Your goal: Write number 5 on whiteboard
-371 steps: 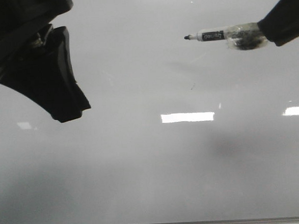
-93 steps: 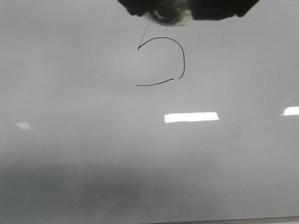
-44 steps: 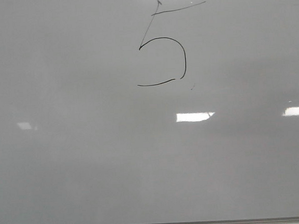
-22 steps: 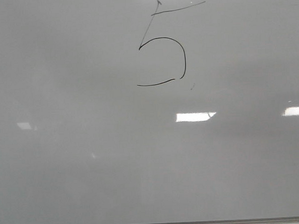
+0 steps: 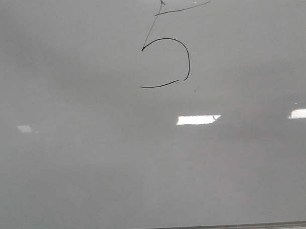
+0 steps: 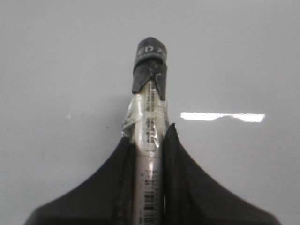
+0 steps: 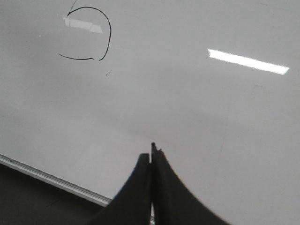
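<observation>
The left arm's matte black gripper [image 6: 149, 154] has two fingers [image 6: 185, 183] that flare wide at the base and narrow in a smooth concave curve toward blunt tips, with flat inner faces. The right arm's matte black gripper [image 7: 151, 157] has the same swept, horn-like fingers [image 7: 136, 192], tapering to thin, slightly uneven tips. No cables, screws or markings show on either gripper.
</observation>
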Robot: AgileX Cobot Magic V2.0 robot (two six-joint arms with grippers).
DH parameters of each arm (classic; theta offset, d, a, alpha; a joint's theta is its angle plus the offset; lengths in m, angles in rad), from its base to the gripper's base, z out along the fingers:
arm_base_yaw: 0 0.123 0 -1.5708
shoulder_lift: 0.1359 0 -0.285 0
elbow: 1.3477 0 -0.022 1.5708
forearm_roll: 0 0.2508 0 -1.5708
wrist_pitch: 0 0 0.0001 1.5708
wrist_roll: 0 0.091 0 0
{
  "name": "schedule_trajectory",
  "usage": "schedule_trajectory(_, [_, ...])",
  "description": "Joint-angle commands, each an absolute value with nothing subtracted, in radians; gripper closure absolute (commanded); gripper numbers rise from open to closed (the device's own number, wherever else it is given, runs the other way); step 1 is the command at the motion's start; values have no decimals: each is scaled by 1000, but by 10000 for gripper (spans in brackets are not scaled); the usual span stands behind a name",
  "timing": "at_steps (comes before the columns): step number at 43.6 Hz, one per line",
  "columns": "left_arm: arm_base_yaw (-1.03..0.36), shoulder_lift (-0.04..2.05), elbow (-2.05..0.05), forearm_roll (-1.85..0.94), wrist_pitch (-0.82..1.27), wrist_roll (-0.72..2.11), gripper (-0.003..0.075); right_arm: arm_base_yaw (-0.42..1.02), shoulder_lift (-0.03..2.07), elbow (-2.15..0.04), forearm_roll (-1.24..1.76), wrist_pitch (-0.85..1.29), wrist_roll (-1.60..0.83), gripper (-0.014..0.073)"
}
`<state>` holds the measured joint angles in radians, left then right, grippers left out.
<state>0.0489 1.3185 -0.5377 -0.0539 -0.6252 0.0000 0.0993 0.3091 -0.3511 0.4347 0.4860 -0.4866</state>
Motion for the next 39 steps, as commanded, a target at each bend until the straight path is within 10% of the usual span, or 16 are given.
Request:
schedule_trajectory(1, [83,1315,-568,-38,-730,-50,741,92,314,-375,456,427,-487,656])
schedule_trajectory(39, [159,1518,-568,261,-855,-258,656,92,314,-363,457,410,-488,656])
